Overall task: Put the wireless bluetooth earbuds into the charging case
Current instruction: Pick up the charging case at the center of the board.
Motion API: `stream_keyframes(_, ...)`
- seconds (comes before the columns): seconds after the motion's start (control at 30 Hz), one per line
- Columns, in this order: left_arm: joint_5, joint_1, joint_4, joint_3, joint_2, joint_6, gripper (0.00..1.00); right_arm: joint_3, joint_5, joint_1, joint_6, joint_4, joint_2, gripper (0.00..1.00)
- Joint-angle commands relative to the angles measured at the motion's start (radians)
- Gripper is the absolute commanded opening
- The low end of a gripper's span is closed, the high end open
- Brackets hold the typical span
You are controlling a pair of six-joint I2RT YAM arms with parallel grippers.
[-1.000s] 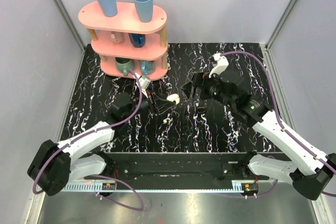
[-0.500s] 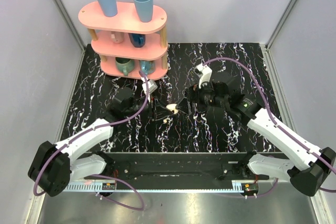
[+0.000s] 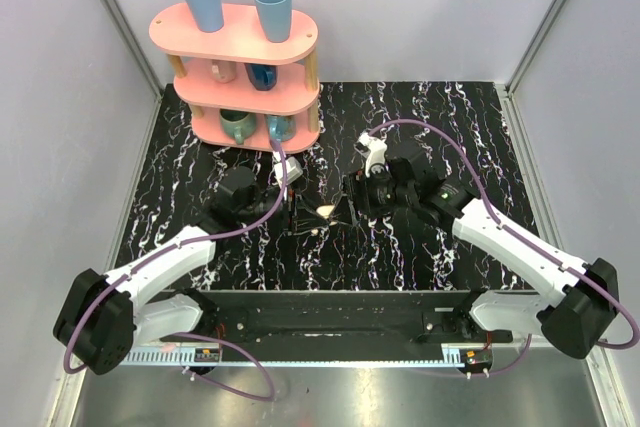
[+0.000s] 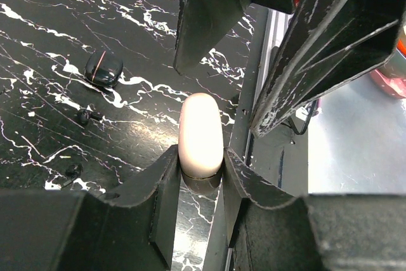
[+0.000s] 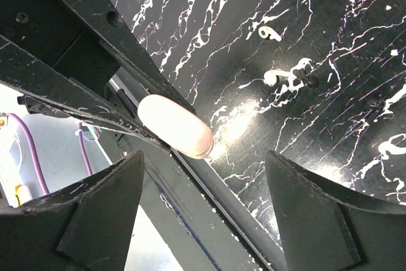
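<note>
My left gripper (image 3: 306, 210) is shut on the charging case (image 3: 325, 210), held low over the black marble table. In the left wrist view the gripper (image 4: 200, 157) pinches the case (image 4: 200, 128) at its dark base, with the cream oval part sticking out. My right gripper (image 3: 349, 203) is open, close to the case's far end. In the right wrist view it (image 5: 204, 157) stands wide apart around the case (image 5: 174, 126) without touching. One small cream earbud (image 3: 315, 230) lies on the table just in front of the case. The other earbud lies near it.
A pink three-tier rack (image 3: 235, 47) with cups and mugs stands at the back left. A small black rounded box with a red line (image 4: 103, 69) and small black bits (image 4: 89, 116) lie on the marble. The black base rail (image 3: 330, 312) runs along the near edge.
My right gripper has moved left and closed in on the case. My left gripper has carried the case slightly down and toward the near edge.
</note>
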Motion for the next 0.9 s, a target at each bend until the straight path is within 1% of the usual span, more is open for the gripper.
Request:
stream_keyframes(0.0,0.037,0.006,0.040,0.052,-0.005,0.015,0.03,-0.004,-0.029,-0.001,0.015,0.056,0.000,0.85)
stream_keyframes(0.43,0.058,0.006,0.093,0.041,-0.024,-0.022,0.04,-0.020,0.051,-0.001,0.049,0.067,0.026,0.85)
stream_keyframes(0.87,0.107,0.006,0.078,0.041,-0.045,-0.020,0.04,-0.022,0.134,-0.001,0.084,0.079,0.035,0.87)
